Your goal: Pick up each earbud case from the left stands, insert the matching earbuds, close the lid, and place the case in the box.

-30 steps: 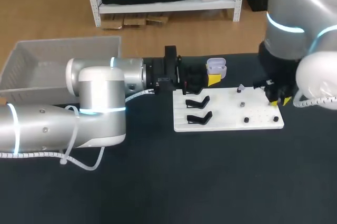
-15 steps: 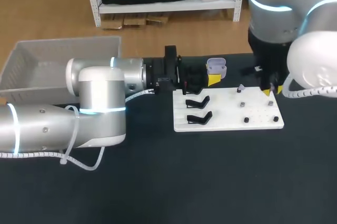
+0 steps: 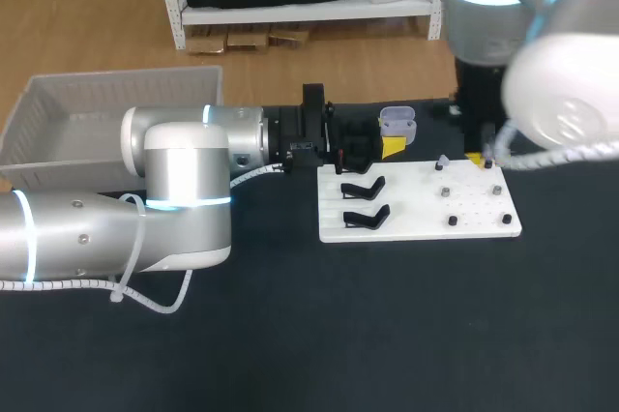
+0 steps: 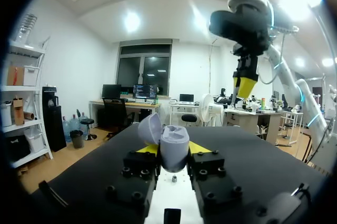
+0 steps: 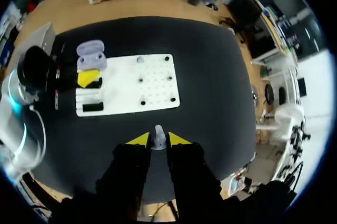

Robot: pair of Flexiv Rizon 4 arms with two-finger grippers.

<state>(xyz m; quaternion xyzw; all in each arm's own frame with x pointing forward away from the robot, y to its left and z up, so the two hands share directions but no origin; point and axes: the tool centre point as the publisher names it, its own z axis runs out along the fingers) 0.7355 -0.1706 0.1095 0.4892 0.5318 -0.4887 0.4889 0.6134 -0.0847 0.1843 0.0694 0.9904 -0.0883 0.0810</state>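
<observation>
While the left gripper is pinching the open case just beyond the board's far left corner, its lid tipped back, the right gripper is hanging high over the board's right side, its fingertips squeezing an earbud. Two black stands are sitting bare along the board's left edge, and the box is lying by the table's far left corner.
</observation>
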